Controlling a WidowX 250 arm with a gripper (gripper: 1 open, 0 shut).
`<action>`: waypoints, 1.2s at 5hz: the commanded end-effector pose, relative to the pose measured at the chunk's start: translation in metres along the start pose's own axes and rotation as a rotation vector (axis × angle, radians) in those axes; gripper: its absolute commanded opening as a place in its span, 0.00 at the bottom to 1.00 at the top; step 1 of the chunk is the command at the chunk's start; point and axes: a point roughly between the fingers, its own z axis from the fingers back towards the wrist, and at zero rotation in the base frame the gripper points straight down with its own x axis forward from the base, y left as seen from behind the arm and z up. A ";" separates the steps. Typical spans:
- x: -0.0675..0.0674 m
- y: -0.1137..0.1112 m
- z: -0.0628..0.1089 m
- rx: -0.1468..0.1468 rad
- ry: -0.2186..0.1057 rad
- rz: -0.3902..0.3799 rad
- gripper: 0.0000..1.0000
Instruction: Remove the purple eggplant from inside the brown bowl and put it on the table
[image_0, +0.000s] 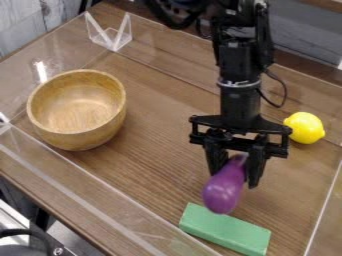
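Here, end effector (238, 166) pinching purple eggplant (225, 187), its top hidden, near green block (226, 229)

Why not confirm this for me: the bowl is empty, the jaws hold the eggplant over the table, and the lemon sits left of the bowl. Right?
One thing is wrong: the lemon sits far to the right of the bowl, beyond the arm, as the camera view shows. The rest stands: the bowl is empty, and the jaws hold the eggplant over the table, just behind the green block.
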 end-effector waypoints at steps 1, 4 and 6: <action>0.007 -0.001 0.018 -0.020 -0.042 0.004 0.00; 0.053 0.005 0.060 -0.058 -0.123 0.050 0.00; 0.078 0.003 0.050 -0.065 -0.153 0.082 0.00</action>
